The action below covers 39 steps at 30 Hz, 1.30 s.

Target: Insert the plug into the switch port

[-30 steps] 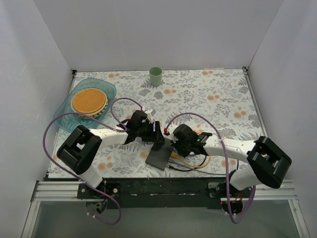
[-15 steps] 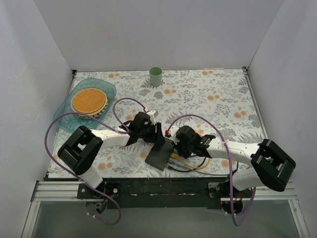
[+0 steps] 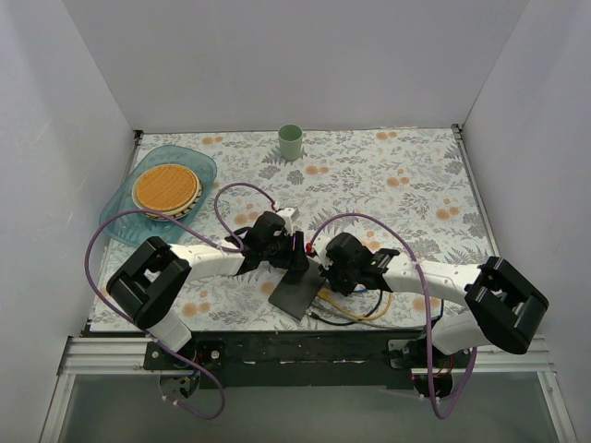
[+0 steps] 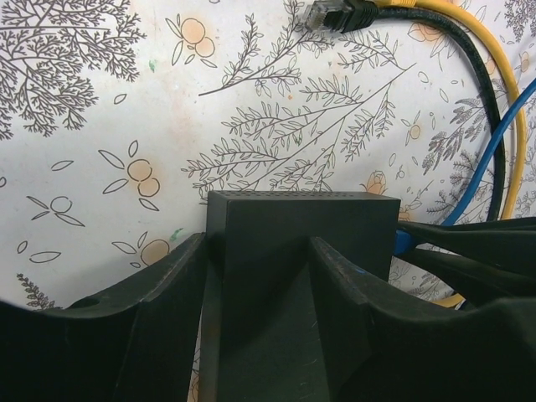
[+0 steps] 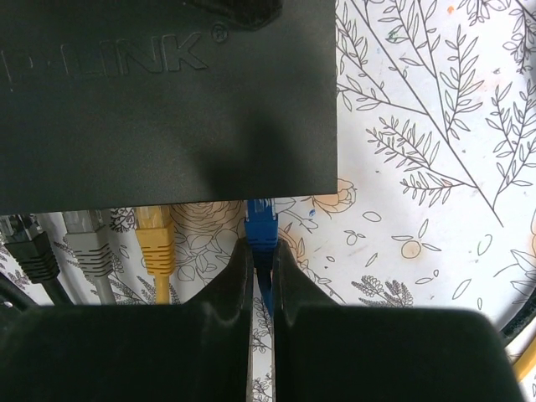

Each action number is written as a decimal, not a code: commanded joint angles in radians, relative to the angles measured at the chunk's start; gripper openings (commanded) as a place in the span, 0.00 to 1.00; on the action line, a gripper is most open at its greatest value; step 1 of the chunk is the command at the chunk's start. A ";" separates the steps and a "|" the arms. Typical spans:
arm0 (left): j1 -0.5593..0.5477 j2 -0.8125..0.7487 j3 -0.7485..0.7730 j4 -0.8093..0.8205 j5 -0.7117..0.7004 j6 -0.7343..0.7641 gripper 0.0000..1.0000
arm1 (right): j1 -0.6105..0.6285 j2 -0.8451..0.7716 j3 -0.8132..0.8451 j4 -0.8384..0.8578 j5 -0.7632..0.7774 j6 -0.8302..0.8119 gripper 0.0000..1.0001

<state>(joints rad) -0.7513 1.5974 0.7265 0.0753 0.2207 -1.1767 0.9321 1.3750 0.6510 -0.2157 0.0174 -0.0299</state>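
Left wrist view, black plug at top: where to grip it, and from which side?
Take the black plug by its boot, just behind the clear tip, from above, pinching across its width. It lies flat on the mat, tip left, cable trailing right. Its far side is at the frame edge, so clearance there is unclear.

**A robot test cell in a lab, as we read it**

We see plain white walls [image 3: 295, 65] boxing in three sides of a tabletop [image 3: 416, 175] under a floral cloth. Both arm bases are bolted to a metal rail [image 3: 102, 355] well back from the claws, and purple cables [image 3: 92, 254] trail from them. The left claw [image 3: 297, 258] grips the switch [image 3: 294, 295], and the right claw [image 3: 325, 268] pinches the plug [image 5: 260, 230] among patch cords [image 3: 351, 311]. Well apart from both claws, toward the far wall, stand props: a green cup [image 3: 291, 141] and a teal tray [image 3: 201, 164].
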 commanded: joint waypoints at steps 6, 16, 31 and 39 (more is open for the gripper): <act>-0.144 -0.065 0.037 0.049 0.166 -0.083 0.47 | 0.013 0.021 0.127 0.314 0.003 0.051 0.01; -0.145 -0.090 0.046 0.006 0.011 -0.101 0.62 | 0.002 0.156 0.282 0.282 0.059 0.065 0.01; 0.044 -0.053 0.155 -0.140 -0.188 -0.182 0.94 | -0.026 0.133 0.331 0.157 0.202 0.134 0.70; 0.056 -0.263 0.179 -0.241 -0.323 -0.121 0.98 | -0.027 -0.108 0.207 0.099 0.276 0.177 0.87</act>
<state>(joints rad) -0.6910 1.4994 0.8661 -0.1509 -0.0376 -1.3369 0.8944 1.4178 0.9237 -0.1513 0.2554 0.1135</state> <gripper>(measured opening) 0.981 0.837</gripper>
